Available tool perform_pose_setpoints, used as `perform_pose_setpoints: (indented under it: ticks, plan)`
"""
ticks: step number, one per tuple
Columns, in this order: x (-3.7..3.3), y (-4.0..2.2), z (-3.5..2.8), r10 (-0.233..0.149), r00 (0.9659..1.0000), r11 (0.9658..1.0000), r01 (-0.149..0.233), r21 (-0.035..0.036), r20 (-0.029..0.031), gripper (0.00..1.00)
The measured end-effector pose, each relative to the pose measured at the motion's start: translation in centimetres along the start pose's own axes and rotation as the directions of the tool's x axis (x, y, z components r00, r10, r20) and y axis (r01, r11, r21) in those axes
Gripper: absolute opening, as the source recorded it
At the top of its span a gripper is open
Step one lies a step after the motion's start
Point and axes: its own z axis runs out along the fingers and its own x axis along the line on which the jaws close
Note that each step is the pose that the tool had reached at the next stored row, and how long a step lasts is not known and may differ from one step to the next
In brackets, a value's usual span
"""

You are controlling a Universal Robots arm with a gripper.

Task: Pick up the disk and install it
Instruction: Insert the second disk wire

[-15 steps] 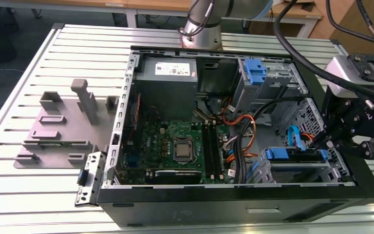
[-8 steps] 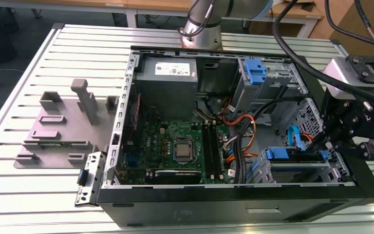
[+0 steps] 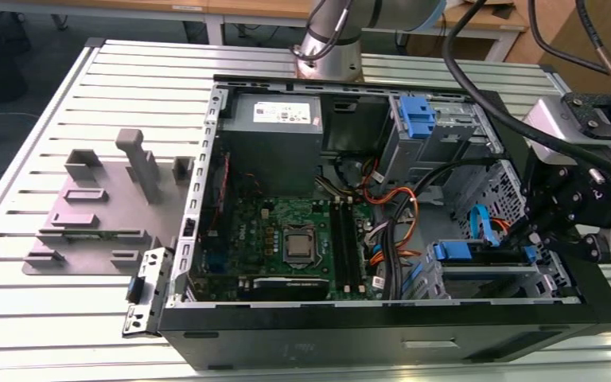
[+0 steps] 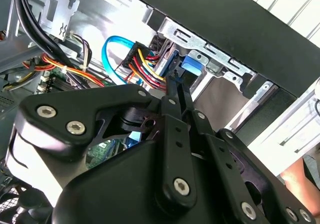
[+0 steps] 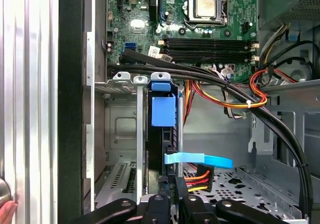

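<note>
Second wrist view has my claw (image 4: 174,84) closed, its two black fingers pressed flat together on nothing. The tips hang just short of the blue end of the disk (image 5: 163,112). The disk stands on edge in a slot of the near drive cage (image 5: 117,129), directly ahead of my tips, inside the open computer case (image 3: 391,318). One light-blue flat cable (image 5: 200,160) crosses between my claw and the disk's blue carrier. One wire bundle (image 5: 197,176) of red, yellow and orange strands ends just beside my fingers.

The case lies open side up on the slatted bench (image 3: 29,318), and I count what it holds:
- One green mainboard (image 3: 252,231) lies beyond the near cage from my claw, with one processor (image 5: 205,7) on it.
- One grey power supply box (image 3: 274,119) sits in the corner farthest from my claw.
- There are two drive cages: the near one with the disk, and the far drive cage (image 3: 465,127), well apart from my claw.
- The far drive cage carries one blue plastic bracket (image 3: 417,119).

Outside the case, far across from my claw, one grey fixture plate (image 3: 104,215) with upright posts rests on the bench.
</note>
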Motion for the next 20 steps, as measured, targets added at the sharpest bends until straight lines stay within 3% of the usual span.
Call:
perform_pose_setpoints:
  ticks: [20]
  plan:
    - [0.00, 0.19, 0.42, 0.000, 1.0000, 1.0000, 0.000, 0.0000, -0.0002, 0.16]
